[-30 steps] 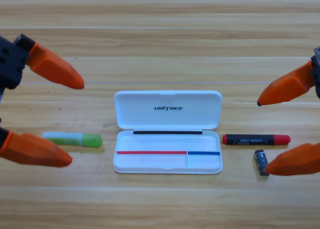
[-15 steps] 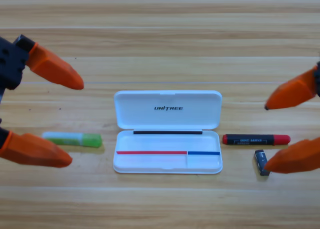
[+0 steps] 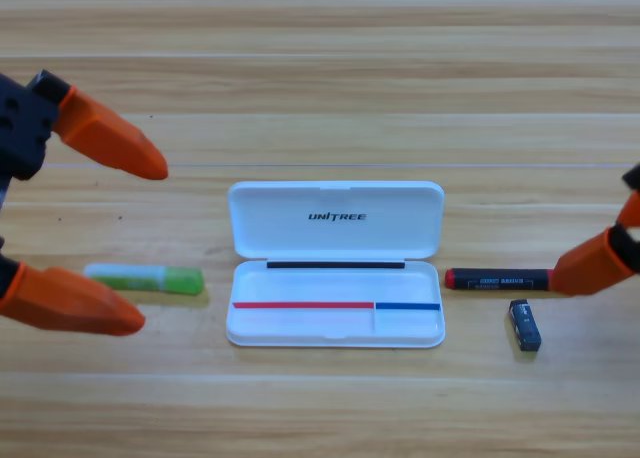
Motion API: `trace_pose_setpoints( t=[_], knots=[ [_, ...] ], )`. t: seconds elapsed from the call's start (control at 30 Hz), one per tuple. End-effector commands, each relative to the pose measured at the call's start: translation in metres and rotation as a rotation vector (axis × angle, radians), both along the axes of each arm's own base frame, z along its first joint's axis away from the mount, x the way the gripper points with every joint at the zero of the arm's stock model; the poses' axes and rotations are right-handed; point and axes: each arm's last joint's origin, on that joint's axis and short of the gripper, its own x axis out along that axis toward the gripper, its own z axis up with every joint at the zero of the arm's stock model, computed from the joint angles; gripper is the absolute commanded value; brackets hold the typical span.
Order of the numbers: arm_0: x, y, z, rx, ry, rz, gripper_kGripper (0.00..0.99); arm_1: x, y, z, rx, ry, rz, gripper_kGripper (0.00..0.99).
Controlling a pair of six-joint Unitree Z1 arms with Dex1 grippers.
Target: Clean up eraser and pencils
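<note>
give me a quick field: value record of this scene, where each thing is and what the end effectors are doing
case: white case open at table centre, nothing of the task inside
green pencil: green pencil lying left of the case
black pencil: black pencil lying right of the case, its right end hidden by an orange jaw
eraser: eraser on the table below the black pencil, apart from it
left end effector: left end effector open, jaws above and below the green pencil
right end effector: right end effector at the right edge, over the black pencil's end
</note>
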Motion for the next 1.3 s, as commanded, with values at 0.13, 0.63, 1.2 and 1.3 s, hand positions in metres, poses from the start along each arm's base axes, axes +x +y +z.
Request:
trace_pose_setpoints(
  t=[0.13, 0.63, 1.2, 1.3],
  knots=[
    [0.002, -0.008, -0.013, 0.036, 0.027, -0.008, 0.979, 0.033, 0.02, -0.07, -0.159, 0.217, -0.234, 0.99],
    [0.132, 0.02, -0.023, 0.467, -0.097, 0.151, 0.989, 0.078, 0.054, -0.144, -0.212, 0.325, -0.504, 0.897],
    [0.189, 0.034, -0.108, 0.55, 0.101, 0.002, 0.982, 0.086, 0.064, -0.17, -0.25, 0.399, -0.518, 0.163],
    [0.192, 0.028, -0.119, 0.562, 0.127, -0.015, 0.985, 0.085, 0.063, -0.17, -0.258, 0.416, -0.516, 0.161]
  ],
)
